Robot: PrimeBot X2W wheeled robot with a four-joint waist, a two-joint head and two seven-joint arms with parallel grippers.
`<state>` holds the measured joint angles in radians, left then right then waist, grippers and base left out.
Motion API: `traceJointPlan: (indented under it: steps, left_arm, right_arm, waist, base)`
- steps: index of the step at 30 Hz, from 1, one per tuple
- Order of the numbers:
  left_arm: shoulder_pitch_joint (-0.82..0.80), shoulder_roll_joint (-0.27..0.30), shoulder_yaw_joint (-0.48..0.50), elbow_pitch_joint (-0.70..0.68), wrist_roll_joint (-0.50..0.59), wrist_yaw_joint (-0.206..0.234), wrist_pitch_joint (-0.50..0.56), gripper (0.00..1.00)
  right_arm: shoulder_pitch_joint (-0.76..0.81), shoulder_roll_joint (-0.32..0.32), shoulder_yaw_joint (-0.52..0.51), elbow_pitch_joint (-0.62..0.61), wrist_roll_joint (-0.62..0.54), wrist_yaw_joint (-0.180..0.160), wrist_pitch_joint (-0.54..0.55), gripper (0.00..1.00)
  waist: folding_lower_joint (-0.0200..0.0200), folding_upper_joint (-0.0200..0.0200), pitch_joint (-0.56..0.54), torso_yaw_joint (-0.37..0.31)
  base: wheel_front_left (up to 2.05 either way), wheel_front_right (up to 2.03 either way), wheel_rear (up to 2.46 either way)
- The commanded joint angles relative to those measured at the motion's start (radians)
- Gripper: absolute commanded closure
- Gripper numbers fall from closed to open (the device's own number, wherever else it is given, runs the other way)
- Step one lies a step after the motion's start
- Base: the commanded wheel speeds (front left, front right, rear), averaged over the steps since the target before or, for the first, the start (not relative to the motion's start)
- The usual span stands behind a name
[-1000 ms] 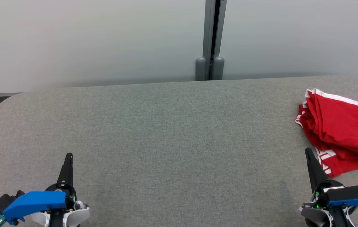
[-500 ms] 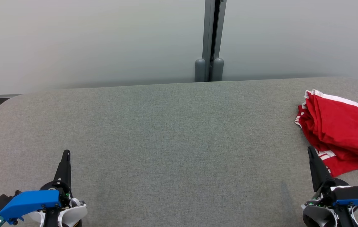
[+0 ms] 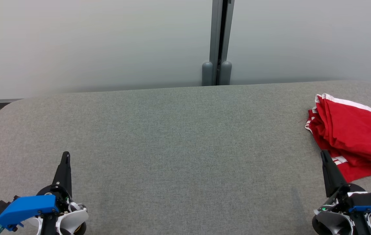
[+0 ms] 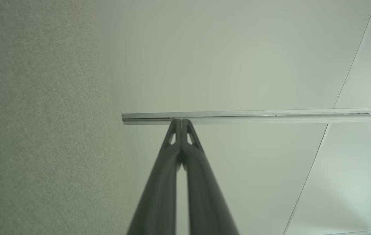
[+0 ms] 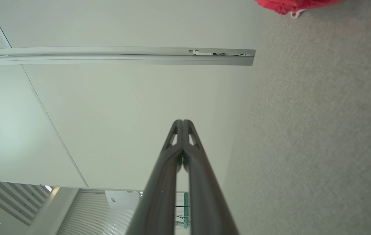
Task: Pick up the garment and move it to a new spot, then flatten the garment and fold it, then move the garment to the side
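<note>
Head view: left claw (image 3: 65,156) and right claw (image 3: 324,154), pressed together, empty, are drawn back from the folded garment (image 3: 352,133); task seemingly done.

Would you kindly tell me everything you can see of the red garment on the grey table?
The red garment with white trim is soft, thin-looking fabric, with white bands along its edges and white stripes at its near left corner. It lies bunched in loose folded layers, not flat, at the right end of the grey fabric-covered table, cut off by the head view's right edge. Only the table touches it; the shut right gripper stands beside its near edge, seemingly apart.
</note>
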<state>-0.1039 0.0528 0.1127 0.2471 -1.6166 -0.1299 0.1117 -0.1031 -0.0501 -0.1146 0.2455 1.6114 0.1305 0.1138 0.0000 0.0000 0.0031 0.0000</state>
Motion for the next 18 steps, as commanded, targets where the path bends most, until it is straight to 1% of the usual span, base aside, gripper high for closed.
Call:
traceJointPlan:
  steps: [1, 18]
  left_arm:
    - [-0.009, -0.001, 0.001, -0.004, 0.002, -0.005, 0.003, 1.00]
    - [-0.010, -0.002, 0.003, -0.004, 0.003, -0.005, 0.003, 1.00]
  right_arm:
    - [-0.009, -0.001, -0.002, -0.003, 0.002, 0.000, 0.004, 1.00]
    - [-0.009, -0.001, -0.003, -0.003, 0.002, 0.000, 0.005, 1.00]
  waist:
    - [0.0000, 0.0000, 0.000, 0.000]
    - [0.0000, 0.0000, 0.000, 0.000]
  base:
    - [0.00, 0.00, 0.00]
    - [0.00, 0.00, 0.00]
